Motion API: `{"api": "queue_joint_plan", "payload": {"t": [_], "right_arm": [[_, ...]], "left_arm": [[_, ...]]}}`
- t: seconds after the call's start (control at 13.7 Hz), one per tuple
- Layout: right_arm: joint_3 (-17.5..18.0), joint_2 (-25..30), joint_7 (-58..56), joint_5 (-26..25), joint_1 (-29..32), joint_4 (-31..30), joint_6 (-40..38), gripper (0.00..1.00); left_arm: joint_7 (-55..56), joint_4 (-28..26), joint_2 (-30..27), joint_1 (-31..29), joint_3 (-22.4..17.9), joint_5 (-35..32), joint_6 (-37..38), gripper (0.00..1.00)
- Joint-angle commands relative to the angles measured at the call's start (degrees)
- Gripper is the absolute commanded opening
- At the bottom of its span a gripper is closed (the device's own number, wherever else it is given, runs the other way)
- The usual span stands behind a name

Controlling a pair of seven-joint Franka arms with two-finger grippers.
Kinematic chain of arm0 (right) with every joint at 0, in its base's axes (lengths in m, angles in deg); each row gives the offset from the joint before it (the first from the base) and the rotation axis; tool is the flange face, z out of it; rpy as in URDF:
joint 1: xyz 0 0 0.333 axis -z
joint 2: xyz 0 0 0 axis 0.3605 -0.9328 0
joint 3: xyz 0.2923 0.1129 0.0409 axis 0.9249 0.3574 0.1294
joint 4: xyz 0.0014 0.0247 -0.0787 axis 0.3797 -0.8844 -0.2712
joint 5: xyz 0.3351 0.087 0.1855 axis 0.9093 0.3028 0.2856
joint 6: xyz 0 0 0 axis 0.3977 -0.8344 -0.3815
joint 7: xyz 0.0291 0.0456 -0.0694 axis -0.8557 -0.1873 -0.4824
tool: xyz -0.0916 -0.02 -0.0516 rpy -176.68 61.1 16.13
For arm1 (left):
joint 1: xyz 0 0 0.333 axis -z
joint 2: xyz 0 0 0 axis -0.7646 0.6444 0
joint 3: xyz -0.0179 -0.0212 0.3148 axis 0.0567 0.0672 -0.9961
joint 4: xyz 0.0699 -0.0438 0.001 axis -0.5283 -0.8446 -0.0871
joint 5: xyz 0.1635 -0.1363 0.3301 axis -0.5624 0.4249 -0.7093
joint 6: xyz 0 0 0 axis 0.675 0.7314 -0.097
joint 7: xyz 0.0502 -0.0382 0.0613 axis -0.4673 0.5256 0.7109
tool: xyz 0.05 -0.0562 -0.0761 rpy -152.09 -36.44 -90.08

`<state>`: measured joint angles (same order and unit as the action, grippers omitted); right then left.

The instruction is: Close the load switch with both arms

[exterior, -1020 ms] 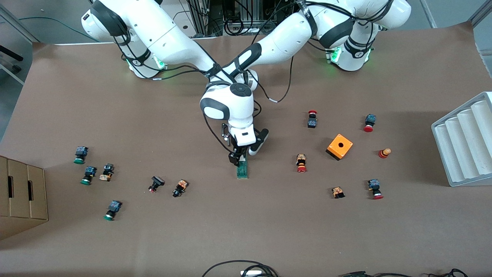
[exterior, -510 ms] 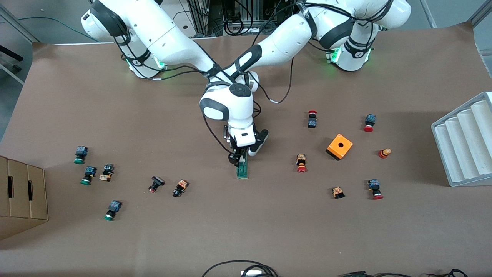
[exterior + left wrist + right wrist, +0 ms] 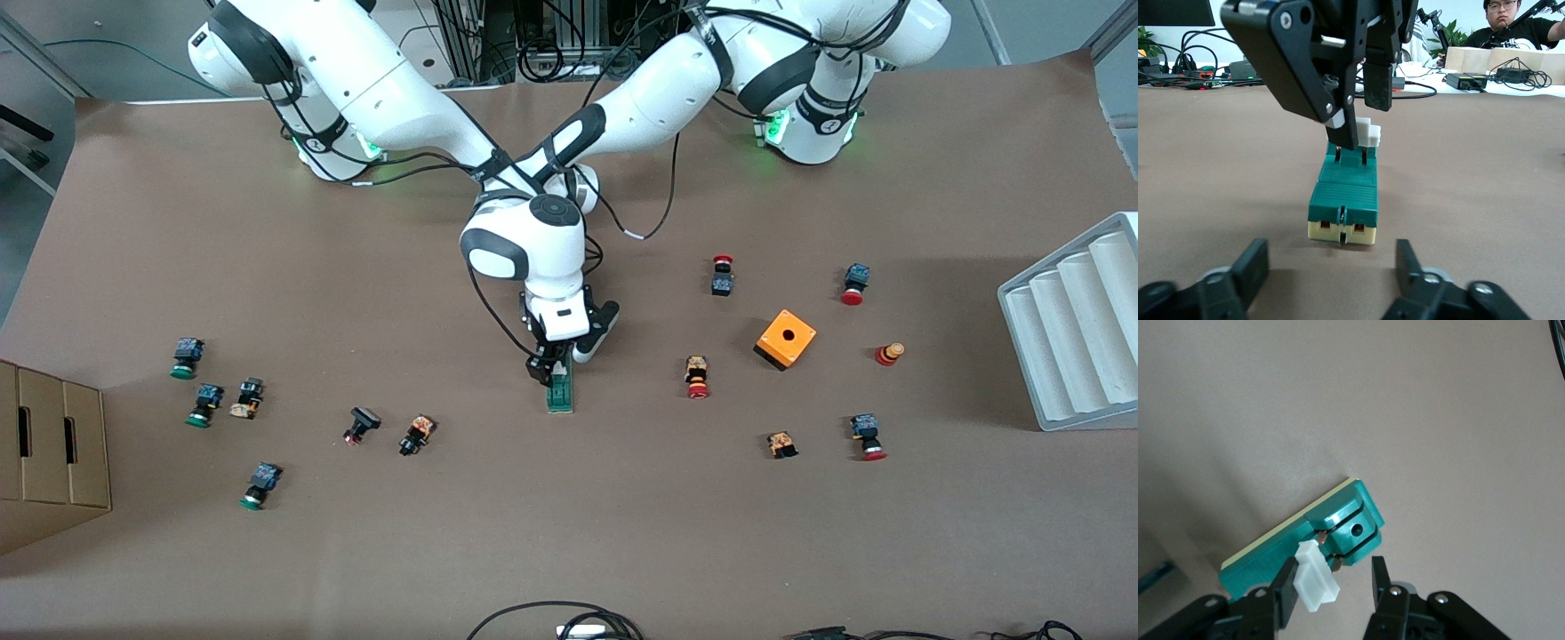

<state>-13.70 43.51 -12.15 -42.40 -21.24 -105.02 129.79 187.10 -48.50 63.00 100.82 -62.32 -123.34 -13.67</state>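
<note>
Brown paper is covering the table, and the load switch [image 3: 560,394] is lying on it at mid-table, well apart from the scattered push buttons [image 3: 698,377] and the orange box [image 3: 786,339]. I am judging that the lever should be pressed down squarely while the body is pinned against sliding. My right gripper [image 3: 549,366] is standing over the switch's end with fingers [image 3: 1286,588] apart, straddling the white lever [image 3: 1317,576] without clamping it, while my left gripper [image 3: 1331,275] is waiting low beside the other end, fingers spread and touching nothing.
</note>
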Motion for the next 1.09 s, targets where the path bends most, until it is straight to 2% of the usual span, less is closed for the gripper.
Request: {"api": "queue_joint_plan", "payload": {"t": [0.0, 0.58, 1.02], "right_arm": [[-0.9, -0.8, -0.9, -0.7, 0.4, 1.4, 0.5, 0.5], [-0.9, -0.8, -0.9, -0.7, 0.4, 2.0, 0.5, 0.5], [-0.9, -0.7, -0.9, -0.7, 0.4, 2.3, 0.5, 0.5]], "left_arm": [[0.9, 0.9, 0.8, 0.9, -0.5, -0.2, 0.7, 0.67], [0.8, 1.1, 0.8, 0.8, -0.5, -0.5, 0.6, 0.74], [0.8, 1.1, 0.8, 0.7, -0.6, -0.5, 0.5, 0.74]]}}
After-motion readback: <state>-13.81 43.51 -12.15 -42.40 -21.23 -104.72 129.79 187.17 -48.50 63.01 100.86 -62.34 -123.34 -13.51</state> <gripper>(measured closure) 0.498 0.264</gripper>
